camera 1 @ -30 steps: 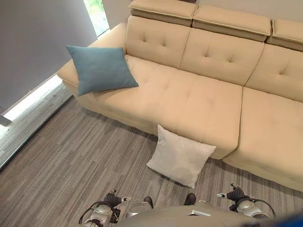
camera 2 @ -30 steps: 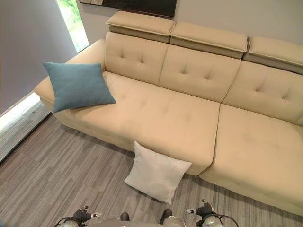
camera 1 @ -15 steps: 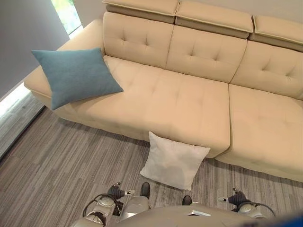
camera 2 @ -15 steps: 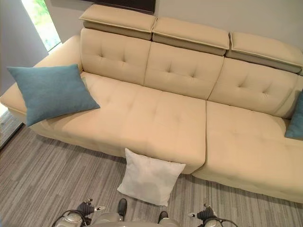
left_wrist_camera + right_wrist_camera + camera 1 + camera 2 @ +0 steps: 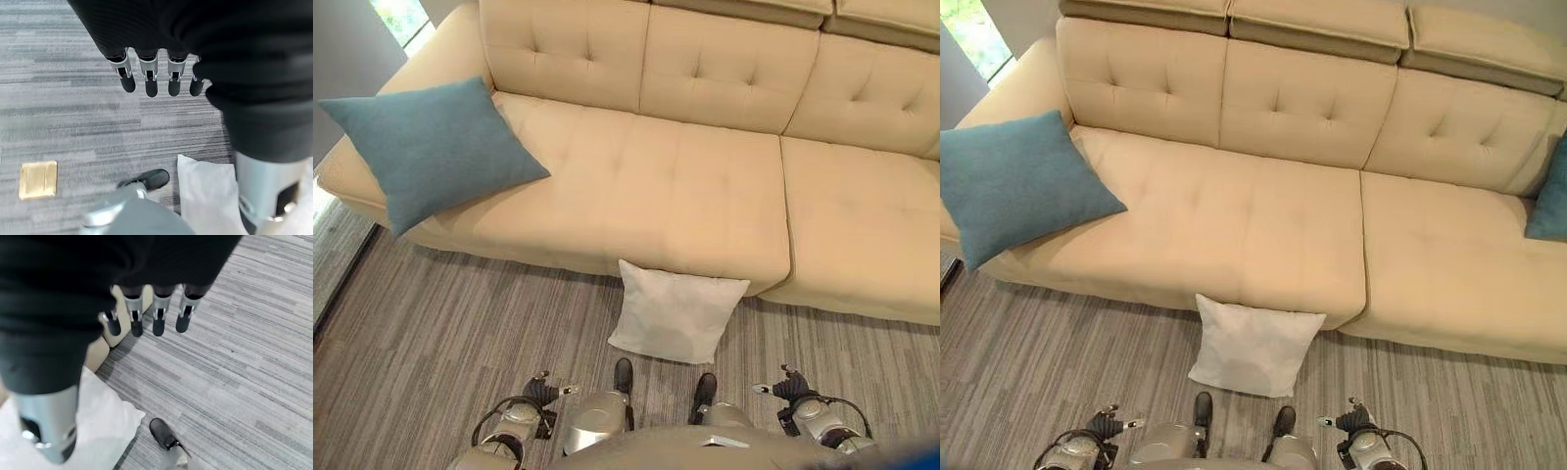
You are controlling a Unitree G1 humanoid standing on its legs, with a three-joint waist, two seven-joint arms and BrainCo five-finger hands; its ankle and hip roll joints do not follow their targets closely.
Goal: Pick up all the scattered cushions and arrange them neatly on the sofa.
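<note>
Grey striped carpet (image 5: 460,313) carries a white square cushion (image 5: 674,313) leaning against the beige tufted sofa (image 5: 705,186), while left hand (image 5: 156,73) and right hand (image 5: 146,316) hang relaxed, empty.

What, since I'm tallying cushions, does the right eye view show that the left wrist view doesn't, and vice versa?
Right eye view: the sofa, with a teal cushion on its left end and a second teal cushion at its right end. Left wrist view: a tan square lying on the floor. Both: the white cushion on the grey floor.
</note>
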